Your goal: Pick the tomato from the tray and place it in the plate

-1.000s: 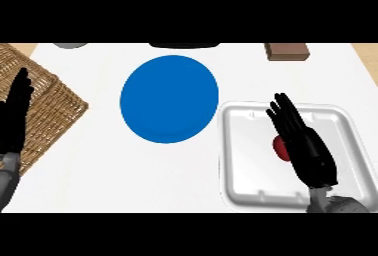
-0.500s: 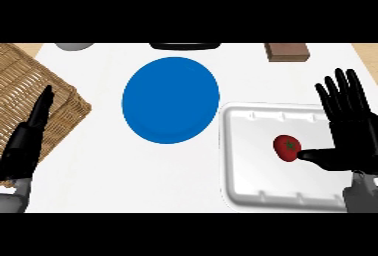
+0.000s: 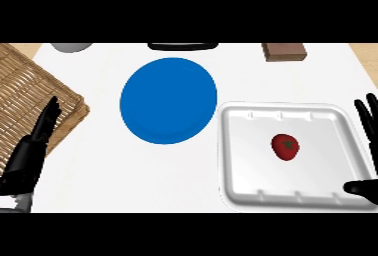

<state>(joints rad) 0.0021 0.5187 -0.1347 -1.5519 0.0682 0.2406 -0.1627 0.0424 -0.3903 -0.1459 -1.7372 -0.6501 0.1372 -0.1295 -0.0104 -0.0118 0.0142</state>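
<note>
A red tomato [image 3: 285,147] lies in the white tray [image 3: 244,190] at the right of the counter. Left of the tray sits the blue plate [image 3: 169,100], with nothing on it. My right hand [image 3: 367,125] shows only at the view's right edge, open, its fingers straight beside the tray and the thumb near the tray's lower right corner; it does not touch the tomato. My left hand [image 3: 33,150] rests open at the lower left, fingers straight, next to the wicker basket.
A wicker basket [image 3: 29,95] fills the left side. At the counter's far edge stand a brown block [image 3: 283,51], a black object [image 3: 183,46] and a grey object [image 3: 71,47].
My right hand has moved right, off the tomato and away to the tray's right edge. The tomato is now fully uncovered. The left hand shifted slightly lower.
</note>
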